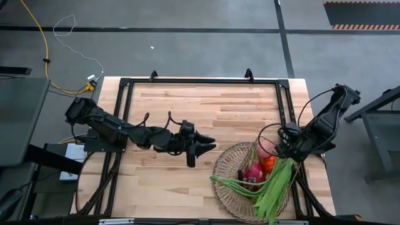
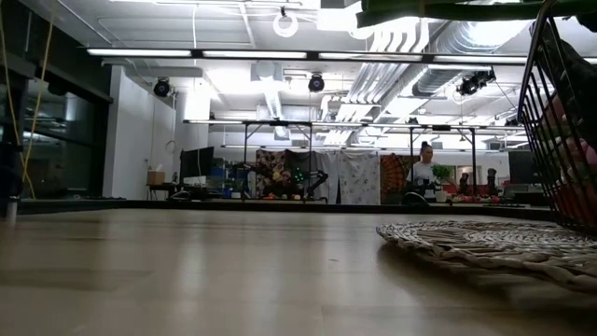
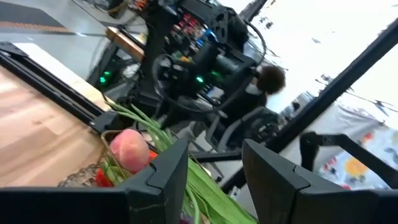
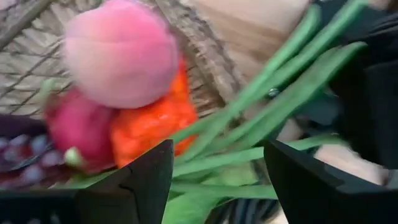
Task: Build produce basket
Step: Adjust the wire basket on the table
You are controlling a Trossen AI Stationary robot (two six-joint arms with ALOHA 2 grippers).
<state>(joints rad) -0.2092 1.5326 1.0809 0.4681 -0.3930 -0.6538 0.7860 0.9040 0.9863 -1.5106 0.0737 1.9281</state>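
The round tan basket (image 1: 232,195) stands at the table's near right; its woven edge (image 2: 485,245) shows in the low view. In it lie a peach (image 1: 265,148), an orange-red pumpkin (image 1: 269,164), a pink dragon fruit (image 1: 253,172), dark grapes (image 4: 18,163) and long green onion bunches (image 1: 276,187). My right gripper (image 1: 284,150) hangs over the basket's far right rim, pointing down, open. The green onions lie below its fingers. My left gripper (image 1: 205,145) is at mid-table, left of the basket, level, open and empty. It faces the peach (image 3: 129,149).
One green onion bunch (image 1: 234,183) sticks out over the basket's left rim, the other over its near rim. A black frame (image 1: 200,81) runs along the table's far and side edges. Bare wood (image 1: 162,187) lies left of the basket. A person (image 2: 426,168) stands far behind the table.
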